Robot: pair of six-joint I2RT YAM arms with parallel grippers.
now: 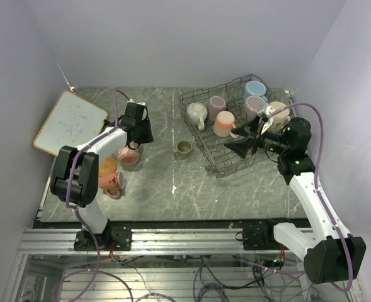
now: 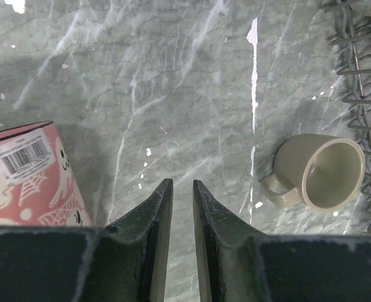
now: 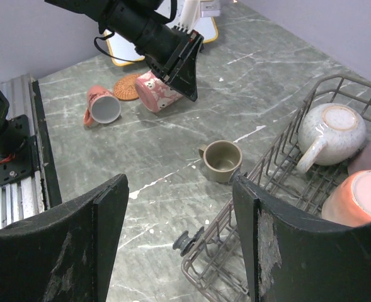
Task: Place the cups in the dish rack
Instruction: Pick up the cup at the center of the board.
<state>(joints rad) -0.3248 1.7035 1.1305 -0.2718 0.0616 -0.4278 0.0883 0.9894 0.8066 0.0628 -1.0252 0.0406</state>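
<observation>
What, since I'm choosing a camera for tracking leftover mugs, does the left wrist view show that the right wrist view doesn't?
Only the left wrist view shows the barcode sticker on the printed pink mug, and the narrow empty gap between the left tool's fingers. Only the right wrist view shows a second pink mug lying on its side, the cork coaster, and a cream mug and a peach mug base-up in the rack. Both show the small olive mug, the printed pink mug and an edge of the rack.
</observation>
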